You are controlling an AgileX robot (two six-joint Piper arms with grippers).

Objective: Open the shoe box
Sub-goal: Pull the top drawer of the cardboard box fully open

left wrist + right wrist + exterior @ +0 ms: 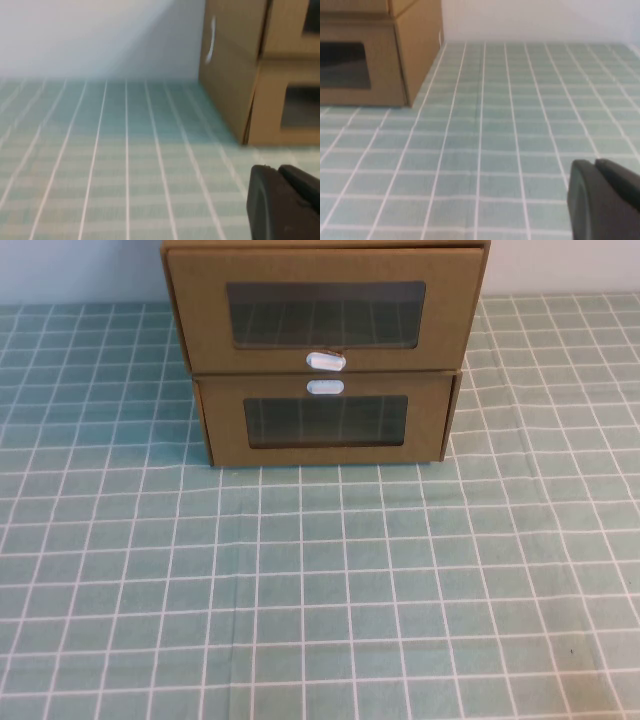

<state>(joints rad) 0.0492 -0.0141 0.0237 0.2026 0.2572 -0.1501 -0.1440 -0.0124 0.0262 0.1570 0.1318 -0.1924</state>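
A green checked cloth (pixel 300 590) covers the table. At its far middle the upper shoe box (pixel 325 280) sits on the lower shoe box (pixel 325 450), both closed. The right gripper (pixel 605 200) hovers low to their right, clamped together and empty. The left gripper (pixel 282 200) hovers low to their left; its state I cannot tell.

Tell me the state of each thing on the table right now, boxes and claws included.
Top box: closed, stacked on the bottom box.
Bottom box: closed, resting on the cloth.
Left claw: low over the cloth, to the boxes' left, clear of them.
Right claw: shut, low over the cloth, to the boxes' right, clear of them.
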